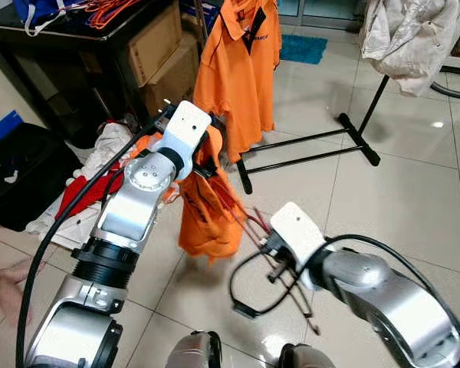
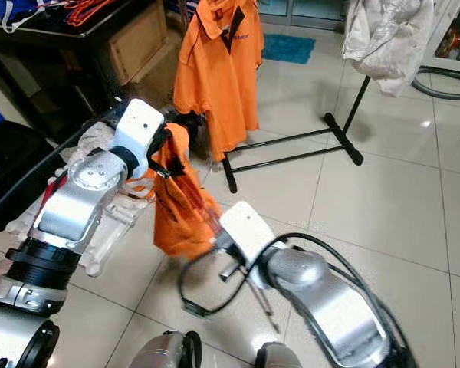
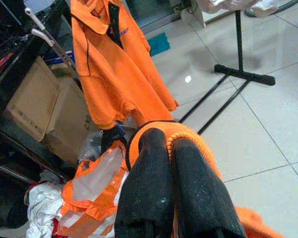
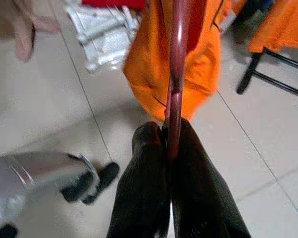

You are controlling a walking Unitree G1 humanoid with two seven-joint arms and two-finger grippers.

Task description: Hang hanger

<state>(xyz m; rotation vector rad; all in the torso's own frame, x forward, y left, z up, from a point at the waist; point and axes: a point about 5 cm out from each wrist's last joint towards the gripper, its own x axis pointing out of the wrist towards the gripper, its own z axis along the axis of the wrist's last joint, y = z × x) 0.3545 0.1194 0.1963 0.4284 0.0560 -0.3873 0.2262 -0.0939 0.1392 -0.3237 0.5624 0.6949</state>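
Note:
My left gripper (image 1: 208, 150) is raised and shut on the collar of an orange shirt (image 1: 208, 218), which dangles above the tile floor; the left wrist view has the black fingers (image 3: 149, 168) pressed together against the orange collar (image 3: 188, 136). A dark red hanger (image 4: 178, 59) is pinched in my shut right gripper (image 4: 167, 133). Seen from the head, the right gripper (image 1: 268, 247) sits just right of and below the shirt, and the hanger's thin red rods (image 1: 244, 215) run up into the cloth. The hanger's hook is hidden.
A second orange polo (image 1: 241, 69) hangs on a black floor rack (image 1: 307, 149), with a white garment (image 1: 402, 34) at its right end. Cardboard boxes (image 1: 157, 46) sit under a black table at the left. Clothes (image 1: 100, 172) lie heaped on the floor. A person's foot (image 4: 25, 29) is nearby.

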